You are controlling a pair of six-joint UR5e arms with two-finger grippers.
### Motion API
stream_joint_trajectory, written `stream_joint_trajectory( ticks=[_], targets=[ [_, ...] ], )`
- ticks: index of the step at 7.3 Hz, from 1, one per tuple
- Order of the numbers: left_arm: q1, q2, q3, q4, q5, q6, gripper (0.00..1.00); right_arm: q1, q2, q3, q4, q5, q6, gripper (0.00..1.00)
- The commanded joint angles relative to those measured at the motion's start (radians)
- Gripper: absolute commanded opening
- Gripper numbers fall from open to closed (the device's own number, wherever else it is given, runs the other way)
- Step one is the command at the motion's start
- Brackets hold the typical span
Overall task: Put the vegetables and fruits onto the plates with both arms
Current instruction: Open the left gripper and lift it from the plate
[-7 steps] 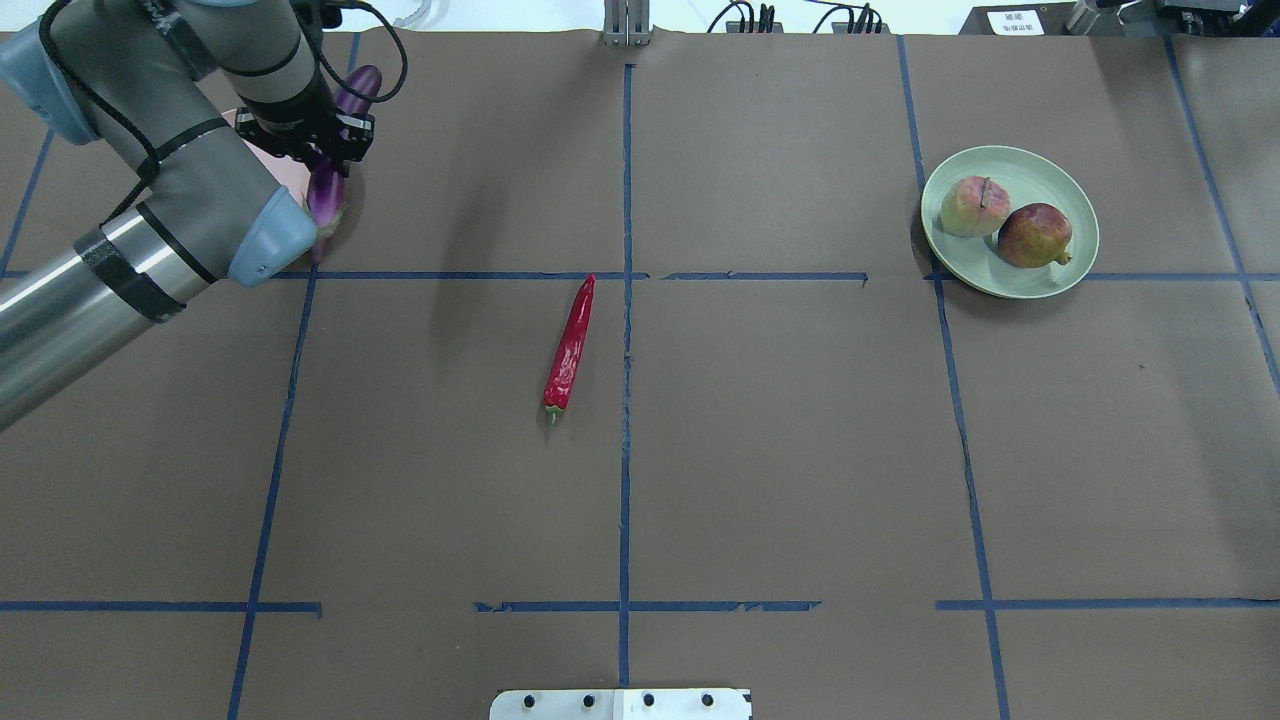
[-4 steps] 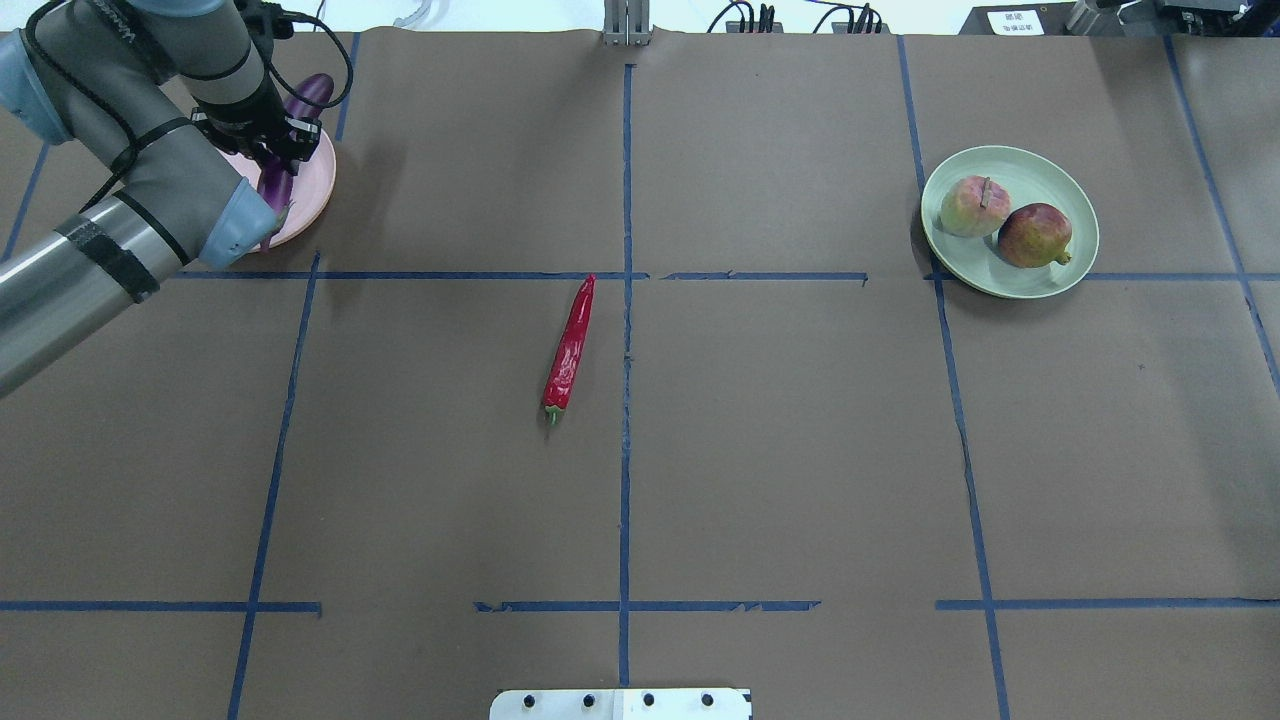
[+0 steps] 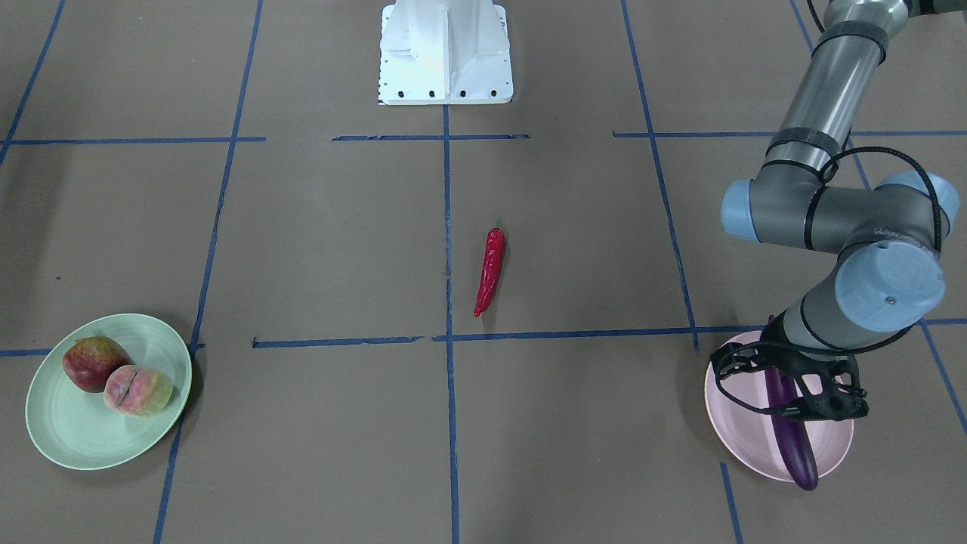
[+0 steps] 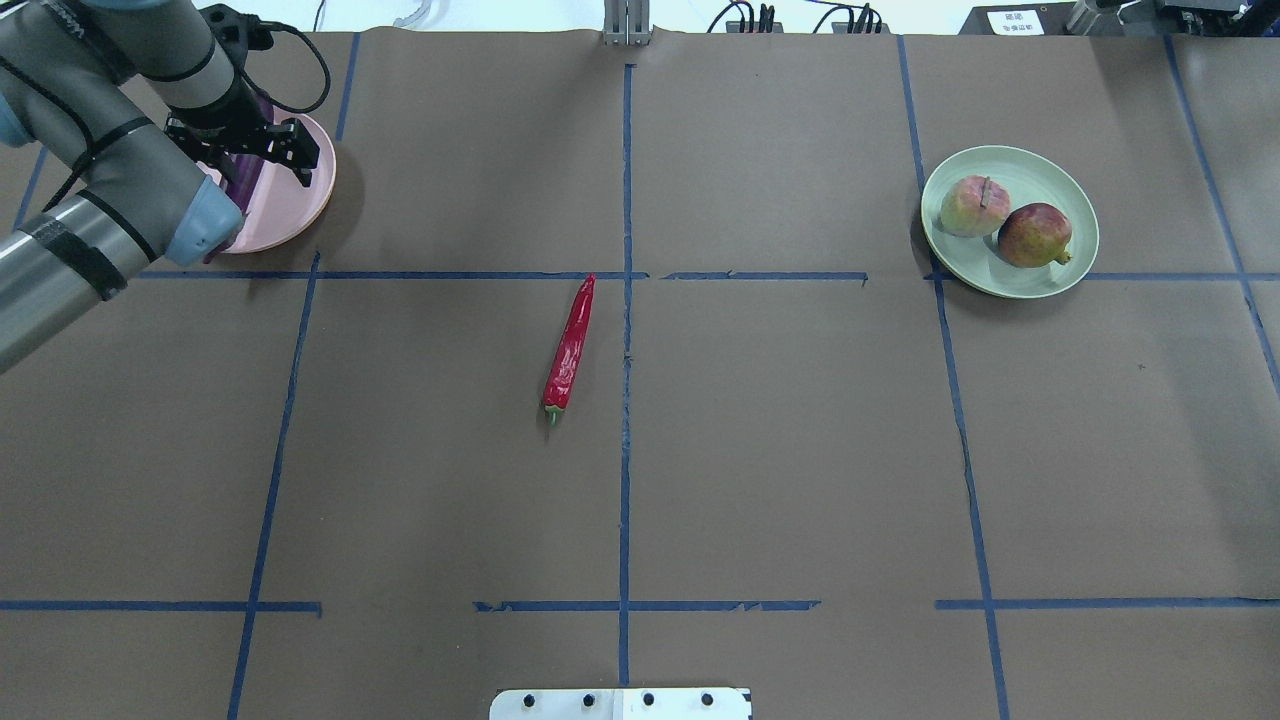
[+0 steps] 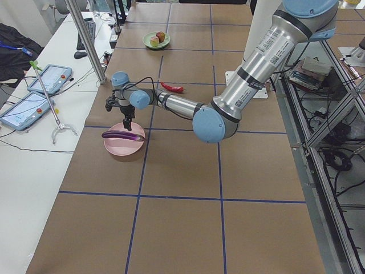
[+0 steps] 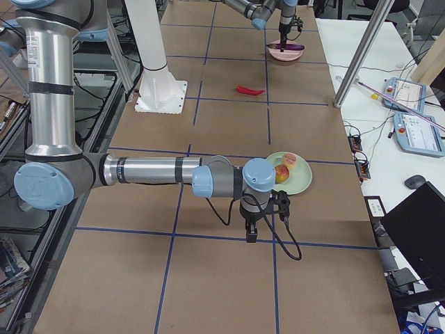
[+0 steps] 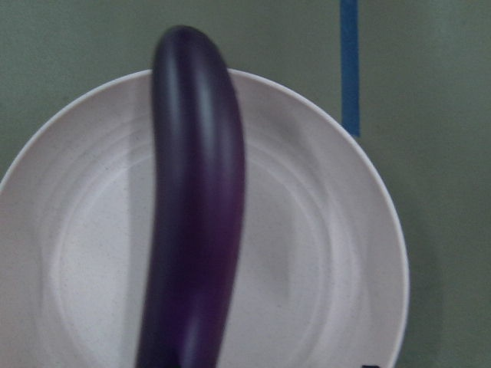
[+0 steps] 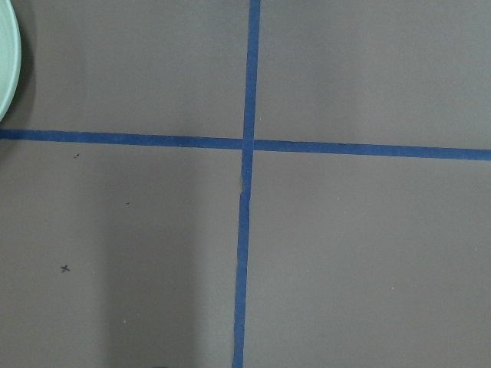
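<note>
Left gripper (image 3: 787, 389) hovers over the pink plate (image 3: 736, 431). The eggplant (image 3: 797, 449) spans the plate, its tip past the rim. The jaws do not clasp it. A sound release is low and centred, lest the eggplant roll off.

Overhead: looking forward and down over the table (image 4: 800, 450).
Front-facing: facing it from the opposite side.
Left wrist: looking closely down on the pink plate (image 7: 322, 253), which both are showing.

Glossy, smooth eggplant (image 7: 196, 230); matt speckled pink plate (image 7: 322, 291); matt brown paper table cover (image 4: 800, 450).
</note>
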Motion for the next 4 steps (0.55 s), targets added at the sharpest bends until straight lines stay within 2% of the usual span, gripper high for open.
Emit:
stream_joint_trajectory(
  ticks=[1, 3, 4],
  targets=[
    [0.007, -0.026, -0.101, 0.017, -0.037, -0.133, 1.0, 0.0, 0.0, 0.0, 0.0, 0.0, 0.002, 1.0],
    [0.142, -0.072, -0.155, 0.019, -0.014, -0.293, 1.0, 0.0, 0.0, 0.0, 0.0, -0.002, 0.0, 1.0],
    [0.246, -0.115, -0.154, 0.019, 0.074, -0.396, 1.0, 0.0, 0.0, -0.002, 0.0, -0.002, 0.002, 1.0]
  ],
)
